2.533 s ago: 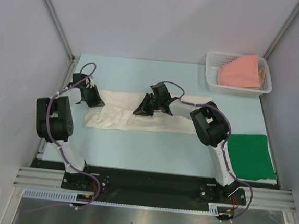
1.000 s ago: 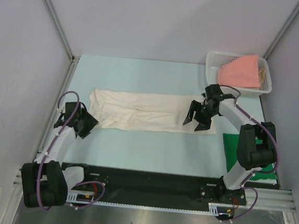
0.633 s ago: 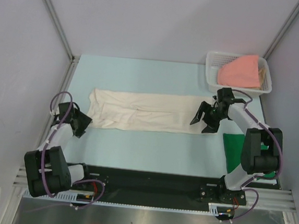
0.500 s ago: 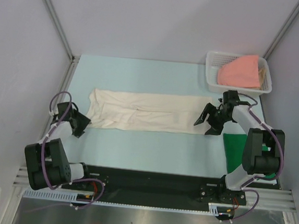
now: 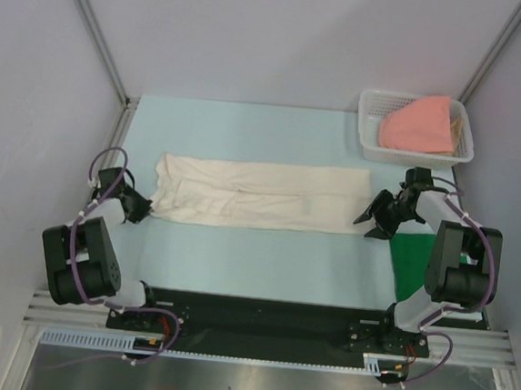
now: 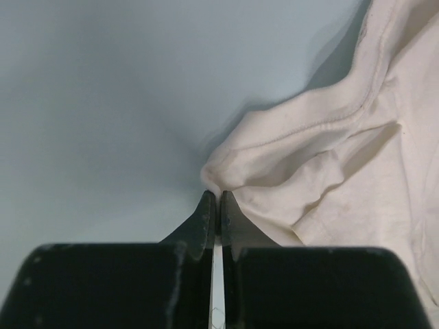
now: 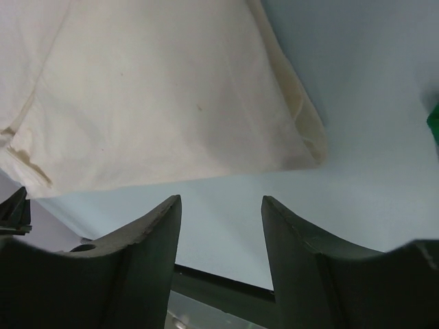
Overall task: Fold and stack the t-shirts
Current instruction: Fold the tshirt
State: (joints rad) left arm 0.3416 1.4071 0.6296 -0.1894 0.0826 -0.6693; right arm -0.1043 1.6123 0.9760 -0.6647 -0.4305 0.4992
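The dark green t-shirt [image 5: 411,263] lies nearest, by my right arm. My left gripper [image 6: 216,200] is pinched closed on only a corner hem of the cream-white t-shirt [image 5: 260,195], a thin bite, so I should lift slowly. My right gripper [image 7: 219,205] hangs part-spread and empty beside the opposite corner. The shirt lies as a long, lightly wrinkled band across the surface [image 5: 247,139]. Farthest, the salmon-pink t-shirt [image 5: 419,124] fills the basket [image 5: 368,131].

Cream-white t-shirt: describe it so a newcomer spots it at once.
Look at the middle of the pale blue table. The cream-white t-shirt lies there as a long band running left to right. It alone is pale: the salmon-pink t-shirt sits in the basket, the dark green t-shirt at the right edge.
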